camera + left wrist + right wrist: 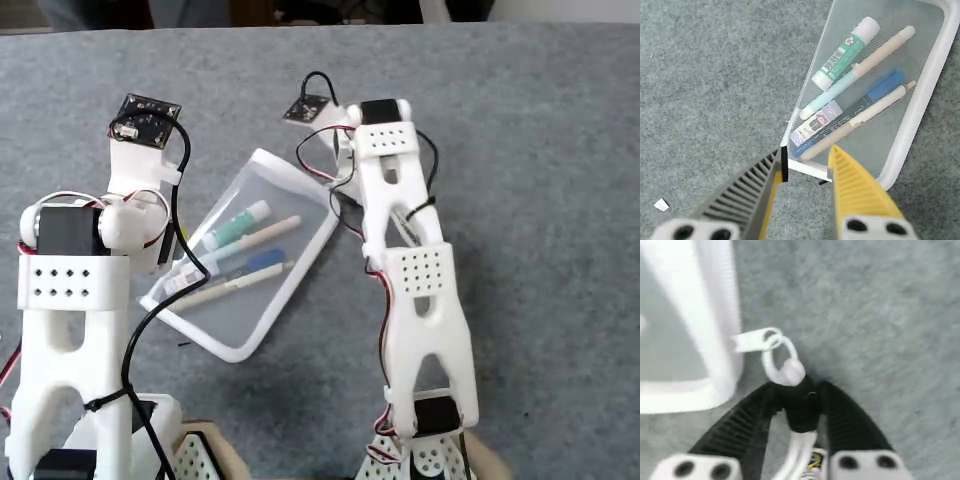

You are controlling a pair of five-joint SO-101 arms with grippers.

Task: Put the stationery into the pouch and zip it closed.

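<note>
A fixed camera looks steeply down on the table (pixel 550 150) and both arms, while the wrist cameras look down at the same pouch (pixel 250 320), the left near one end (pixel 916 112), the right tight on its zip pull (pixel 782 371).

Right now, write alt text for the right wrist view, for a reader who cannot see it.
The right gripper, black-fingered, is shut on the zipper pull, whose white ring hooks onto the corner of the white-edged pouch. Grey table covering lies underneath.
</note>
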